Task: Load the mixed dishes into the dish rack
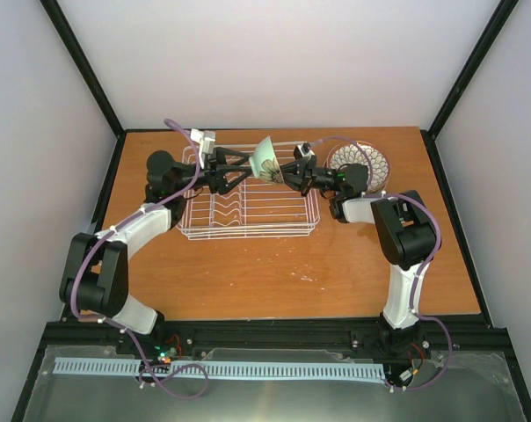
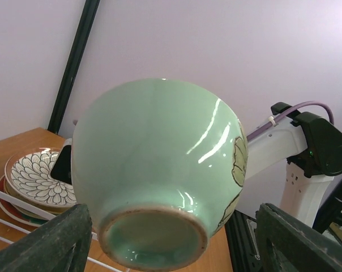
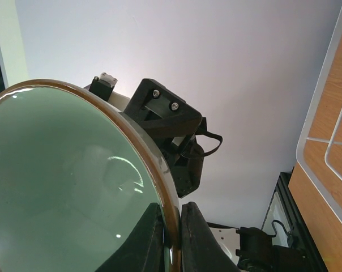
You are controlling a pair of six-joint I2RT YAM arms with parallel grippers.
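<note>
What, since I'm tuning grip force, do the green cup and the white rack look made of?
The cup looks like glazed ceramic: glossy highlights on the pale-green wall, a duller foot ring underneath, a brown rim edge. The rack looks like white-coated metal wire: thin, even rods bent into dividers. What kind of coating it has cannot be told.

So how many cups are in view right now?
1: the cup, held above the rack, right pincer shut on its rim, left pincer open around its foot. A dark shape left of the rack is part of my left arm, not a mug.
</note>
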